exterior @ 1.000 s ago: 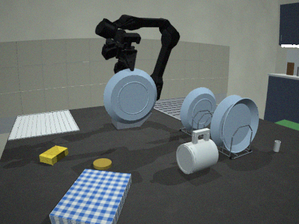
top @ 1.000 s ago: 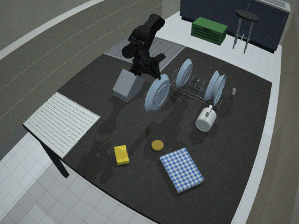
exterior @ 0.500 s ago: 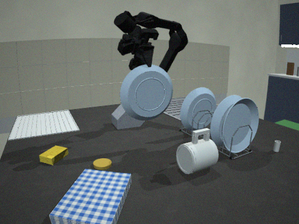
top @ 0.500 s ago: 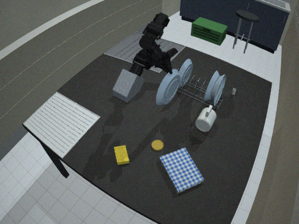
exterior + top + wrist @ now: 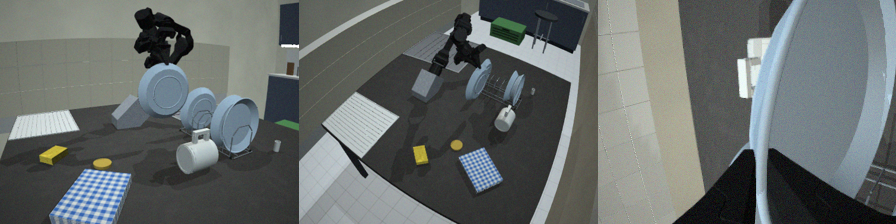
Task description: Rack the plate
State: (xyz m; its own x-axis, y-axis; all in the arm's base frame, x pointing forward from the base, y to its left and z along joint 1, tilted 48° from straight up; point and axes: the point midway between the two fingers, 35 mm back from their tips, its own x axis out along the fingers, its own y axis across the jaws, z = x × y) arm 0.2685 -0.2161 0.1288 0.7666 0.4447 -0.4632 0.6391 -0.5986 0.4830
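My gripper [image 5: 480, 67] [image 5: 167, 63] [image 5: 758, 158] is shut on the top rim of a light blue plate [image 5: 474, 86] [image 5: 167, 92] [image 5: 823, 90], which hangs upright above the counter. In the top view the held plate overlaps the left end of the wire dish rack [image 5: 495, 98] [image 5: 241, 154]. In the exterior view it hangs left of the rack, higher than the racked plates. One plate [image 5: 487, 63] [image 5: 204, 102] stands at the rack's far left end. Two plates [image 5: 510, 87] [image 5: 237, 127] stand close together at the other end. Empty slots lie between them.
A white mug [image 5: 505, 120] [image 5: 198, 155] [image 5: 758, 47] lies on its side before the rack. A grey angled block [image 5: 427, 84] [image 5: 127, 114] stands left of it. A yellow sponge [image 5: 420, 154], a round lid [image 5: 456, 145], a checked cloth [image 5: 480, 170] and a small white cylinder [image 5: 533, 91] [image 5: 276, 146] are on the counter.
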